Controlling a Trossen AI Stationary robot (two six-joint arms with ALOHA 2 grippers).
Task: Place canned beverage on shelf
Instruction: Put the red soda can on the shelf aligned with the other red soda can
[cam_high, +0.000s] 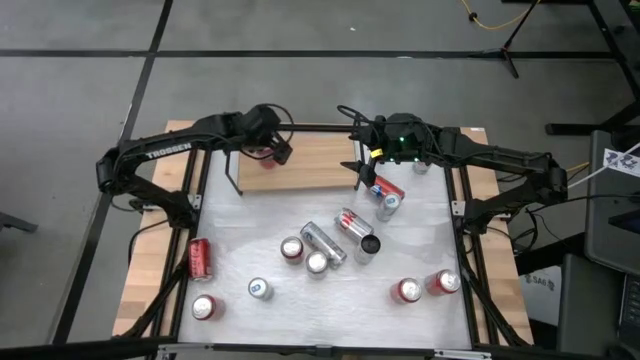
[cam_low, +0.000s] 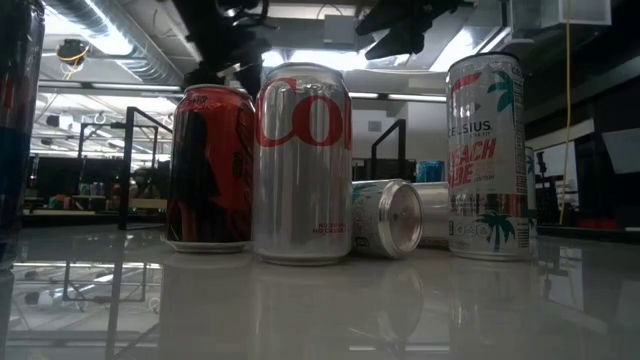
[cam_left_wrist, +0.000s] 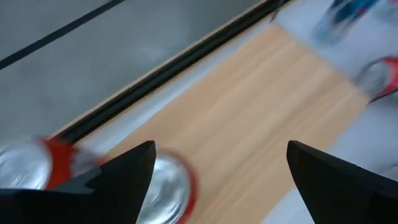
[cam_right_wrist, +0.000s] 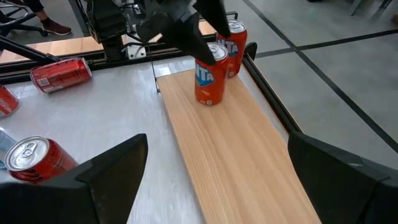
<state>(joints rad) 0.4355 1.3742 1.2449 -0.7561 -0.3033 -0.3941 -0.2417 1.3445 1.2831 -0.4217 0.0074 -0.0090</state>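
The shelf (cam_high: 310, 165), a light wooden board, lies at the table's far middle; it also shows in both wrist views (cam_right_wrist: 236, 155) (cam_left_wrist: 261, 112). Two orange cans (cam_right_wrist: 210, 78) (cam_right_wrist: 235, 40) stand upright on their bases at the shelf's left end. My left gripper (cam_high: 270, 150) (cam_left_wrist: 217, 180) hovers open just above them; the nearer can's top (cam_left_wrist: 165, 193) shows below one finger, apart from it as far as I can see. My right gripper (cam_high: 365, 170) (cam_right_wrist: 214, 180) is open over the shelf's right part, with nothing between its fingers.
Several cans stand or lie on the white tabletop (cam_high: 240, 220) in front of the shelf: a red one on its side (cam_high: 200, 258), a silver one on its side (cam_high: 325, 240), others upright (cam_high: 408, 291). Black rails (cam_high: 200, 200) edge the table. The low view shows a row of cans (cam_low: 302, 165).
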